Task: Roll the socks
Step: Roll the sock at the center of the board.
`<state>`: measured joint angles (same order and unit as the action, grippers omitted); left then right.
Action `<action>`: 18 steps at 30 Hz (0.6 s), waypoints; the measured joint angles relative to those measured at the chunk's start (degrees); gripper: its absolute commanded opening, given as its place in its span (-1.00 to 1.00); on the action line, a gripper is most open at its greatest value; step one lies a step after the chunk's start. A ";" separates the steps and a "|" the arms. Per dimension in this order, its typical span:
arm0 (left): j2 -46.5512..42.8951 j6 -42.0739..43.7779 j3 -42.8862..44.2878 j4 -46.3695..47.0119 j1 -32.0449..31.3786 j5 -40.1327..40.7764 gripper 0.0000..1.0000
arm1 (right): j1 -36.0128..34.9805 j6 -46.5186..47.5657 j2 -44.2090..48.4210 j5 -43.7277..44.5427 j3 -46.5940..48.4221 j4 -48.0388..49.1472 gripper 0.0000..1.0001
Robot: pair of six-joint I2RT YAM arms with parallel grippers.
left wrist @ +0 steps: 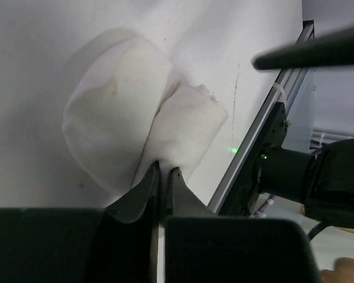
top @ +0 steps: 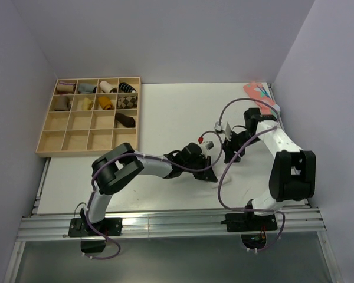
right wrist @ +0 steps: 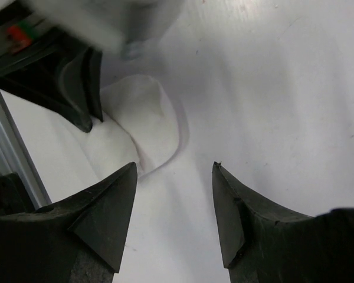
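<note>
The left gripper pinched the near edge of a white sock, which lay loosely doubled on the table just ahead of it; the roll looked barely begun. The right gripper hung spread and empty, the sock just beyond its fingers.

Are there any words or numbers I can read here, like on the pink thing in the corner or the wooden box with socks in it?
No words or numbers can be read in any view.
Pink sock: blue-green marks, too small to read.
Wooden tray: no writing seen.
White sock: plain, no label showing.
</note>
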<state>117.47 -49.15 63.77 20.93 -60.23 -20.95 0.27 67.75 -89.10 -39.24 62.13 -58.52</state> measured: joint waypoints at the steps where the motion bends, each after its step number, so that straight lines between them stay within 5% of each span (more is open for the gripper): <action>1: 0.31 -1.29 0.72 -1.16 0.24 -0.63 -0.99 | 0.22 0.61 1.73 0.07 -1.68 0.61 0.28; 8: 3.30 -7.93 5.97 -7.78 1.92 -5.99 -0.99 | 0.74 6.78 12.07 0.72 -10.67 2.45 0.32; 18: 7.28 -12.26 11.47 -14.21 5.25 -14.08 -0.99 | 0.42 15.23 13.38 3.69 -16.24 2.78 0.33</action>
<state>124.75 -61.41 75.24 6.72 -54.98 -35.03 0.69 82.98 -75.72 -35.55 45.89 -55.75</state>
